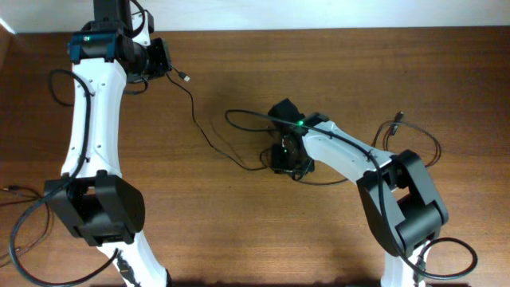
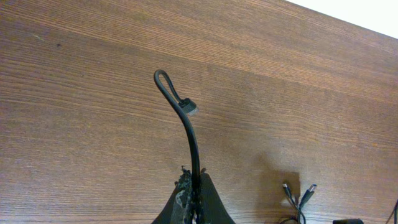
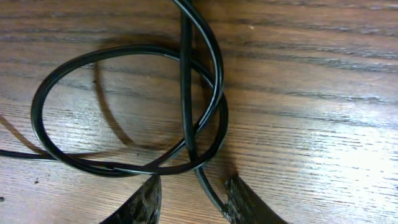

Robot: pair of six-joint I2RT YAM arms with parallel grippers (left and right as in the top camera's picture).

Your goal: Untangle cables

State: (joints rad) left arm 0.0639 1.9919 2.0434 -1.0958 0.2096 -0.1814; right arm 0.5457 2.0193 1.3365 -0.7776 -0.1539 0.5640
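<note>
The bench (image 1: 335, 64) is brown wood with visible grain, softly sheened; the cables (image 3: 185, 81) wear smooth, glossy black sheathing; the arms (image 1: 88, 119) have shiny white plastic shells

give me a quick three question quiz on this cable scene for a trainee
1. True or false: the left hand is shut on a cable.
2. In the right wrist view, the right hand is: A) shut on a plug; B) open, astride a cable strand; C) out of view.
3. Fill in: the cable loop lies on a ___ table.

Key: 1 true; 2 B; 3 wooden
</note>
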